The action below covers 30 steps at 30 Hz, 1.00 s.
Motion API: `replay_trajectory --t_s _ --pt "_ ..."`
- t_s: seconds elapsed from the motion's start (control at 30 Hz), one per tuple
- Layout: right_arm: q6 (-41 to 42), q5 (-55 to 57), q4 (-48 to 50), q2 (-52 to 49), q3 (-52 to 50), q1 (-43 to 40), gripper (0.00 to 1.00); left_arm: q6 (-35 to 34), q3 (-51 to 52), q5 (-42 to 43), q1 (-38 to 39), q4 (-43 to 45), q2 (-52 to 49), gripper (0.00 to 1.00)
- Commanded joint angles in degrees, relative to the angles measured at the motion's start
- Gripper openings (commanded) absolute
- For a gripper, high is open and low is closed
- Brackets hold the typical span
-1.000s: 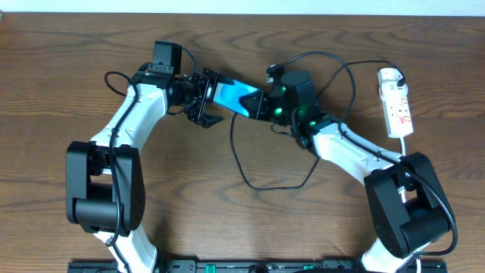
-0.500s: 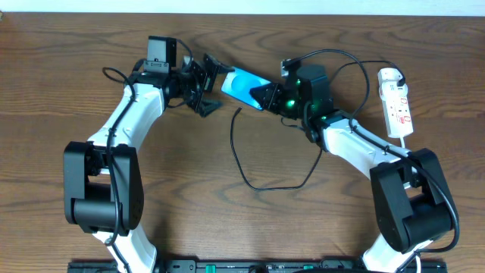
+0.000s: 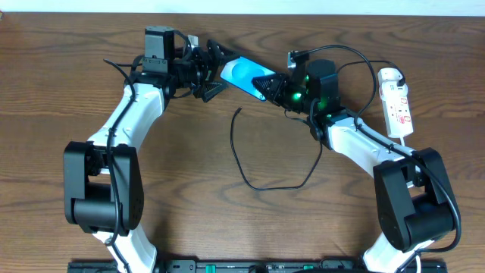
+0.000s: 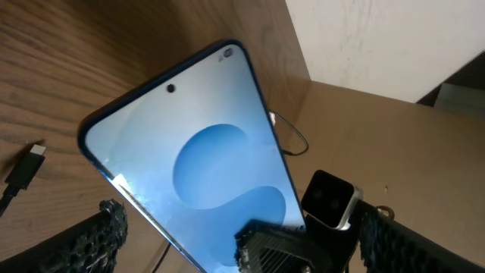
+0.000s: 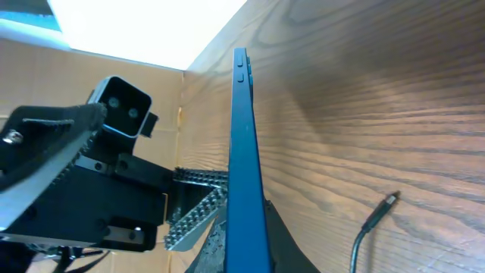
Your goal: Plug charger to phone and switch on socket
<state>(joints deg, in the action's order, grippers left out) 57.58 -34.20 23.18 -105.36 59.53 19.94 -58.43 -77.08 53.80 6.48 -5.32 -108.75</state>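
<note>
Phone [image 5: 242, 167] edge-on from right wrist (blue face from left wrist)

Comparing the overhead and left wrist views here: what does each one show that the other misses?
Only overhead: the power strip at the far right and the cable looping across the table. Only left wrist: the phone screen close up, with its camera hole and pale blue circle, and the left claw open wide around it. Both: the right claw gripping one end of the phone, and the plug tip lying loose on the wood.
</note>
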Motion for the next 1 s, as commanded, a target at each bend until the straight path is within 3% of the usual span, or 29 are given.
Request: replay_trajectory --t_s 0.0,0.7,0.97 --pt "2.71 -1.51 1.49 0.68 1.22 -0.5 0.01 0.98 -1.16 1.07 -0.2 0.04 1.07 0.98" --pt "14.23 -0.83 10.29 0.68 1.22 -1.33 0.01 -3.21 -1.16 1.05 -0.2 9.35 1.07 0.98" --pt "28.11 2.1 12.11 0.68 1.22 -1.53 0.01 -3.34 -1.16 2.8 -0.2 16.63 1.07 0.98"
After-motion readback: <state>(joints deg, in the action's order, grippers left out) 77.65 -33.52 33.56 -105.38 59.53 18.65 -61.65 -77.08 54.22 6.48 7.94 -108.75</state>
